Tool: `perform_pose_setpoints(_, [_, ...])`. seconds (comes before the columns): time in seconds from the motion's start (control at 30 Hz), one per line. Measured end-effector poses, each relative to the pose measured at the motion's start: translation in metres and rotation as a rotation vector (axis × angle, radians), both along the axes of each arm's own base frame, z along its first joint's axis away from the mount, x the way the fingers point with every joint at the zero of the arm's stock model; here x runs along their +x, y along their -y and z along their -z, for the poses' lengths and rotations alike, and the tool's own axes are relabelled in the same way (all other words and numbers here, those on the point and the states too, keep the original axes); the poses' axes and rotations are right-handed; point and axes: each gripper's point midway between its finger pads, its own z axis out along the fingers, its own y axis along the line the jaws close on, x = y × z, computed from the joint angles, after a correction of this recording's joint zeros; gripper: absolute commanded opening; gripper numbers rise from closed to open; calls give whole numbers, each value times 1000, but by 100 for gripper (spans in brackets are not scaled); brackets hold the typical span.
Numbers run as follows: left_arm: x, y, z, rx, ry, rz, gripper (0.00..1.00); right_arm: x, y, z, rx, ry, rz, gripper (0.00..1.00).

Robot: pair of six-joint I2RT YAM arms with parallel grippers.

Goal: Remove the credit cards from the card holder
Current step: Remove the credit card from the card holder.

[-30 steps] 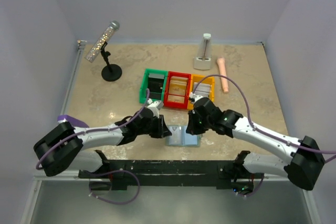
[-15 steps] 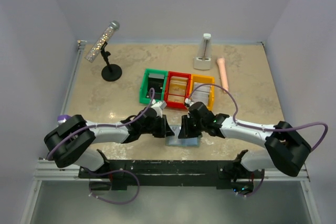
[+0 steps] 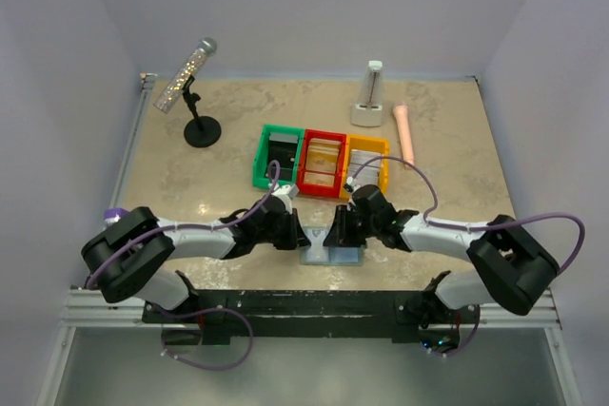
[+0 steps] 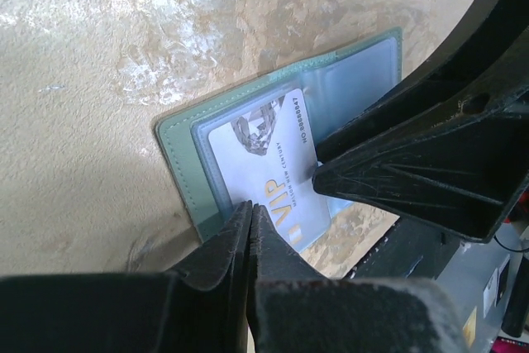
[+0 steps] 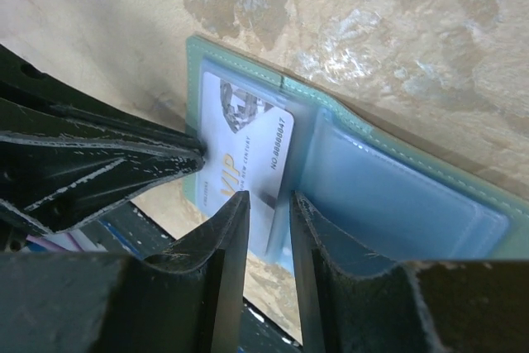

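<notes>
The card holder [image 3: 348, 256] lies open near the table's front edge, grey-green rim [image 4: 176, 143] outside, pale blue panels [image 5: 397, 197] inside. A white credit card marked VIP [image 4: 266, 148] sits partly out of one panel's pocket; it also shows in the right wrist view [image 5: 248, 145]. My left gripper [image 4: 250, 207] is shut and empty, its tips down on the card near its lettering. My right gripper [image 5: 269, 201] is narrowly open, its tips straddling the card's edge beside the fold. In the top view both grippers, left [image 3: 303, 236] and right [image 3: 335, 234], meet over the holder.
Green [image 3: 279, 155], red [image 3: 322, 163] and yellow [image 3: 367, 164] bins stand in a row just behind the holder. A microphone on a black stand [image 3: 200, 128] is at the back left, a white device [image 3: 368, 102] and a pink object [image 3: 405, 135] at the back right. The black rail [image 3: 304, 306] runs along the front.
My right gripper has swung left and down onto the holder, then shifted slightly. My left gripper has stayed on the holder's left panel.
</notes>
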Motion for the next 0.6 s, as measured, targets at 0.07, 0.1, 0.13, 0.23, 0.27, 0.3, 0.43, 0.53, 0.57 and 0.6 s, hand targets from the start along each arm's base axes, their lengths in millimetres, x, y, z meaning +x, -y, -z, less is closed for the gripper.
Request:
perform_pose_setpoints(0.07, [1,0,0,2,-1,-4,2,1,-3,0,16,-6,1,31])
perform_pose_setpoints(0.1, [1,0,0,3,0,-5,2,2,-4,0,22,-7,2,31])
perform_pose_setpoints(0.13, [1,0,0,3,0,-5,2,2,-4,0,23,-8,4,32])
perform_pose_setpoints(0.23, [1,0,0,3,0,-6,2,3,-5,0,31,-12,7,31])
perform_pose_setpoints(0.27, [1,0,0,4,0,-6,1,3,-5,0,34,-14,7,31])
perform_pose_setpoints(0.3, [1,0,0,4,-1,-6,1,4,-5,0,37,-15,10,31])
perform_pose_setpoints(0.43, [3,3,0,3,0,-6,0,3,-4,1,47,-16,12,29])
perform_pose_setpoints(0.53, [5,5,1,-2,2,-6,0,4,-4,1,52,-15,15,28])
perform_pose_setpoints(0.57, [6,6,1,-4,3,-6,0,3,-4,1,54,-15,17,27])
perform_pose_setpoints(0.6, [6,7,1,-5,4,-6,0,3,-3,2,56,-14,19,27])
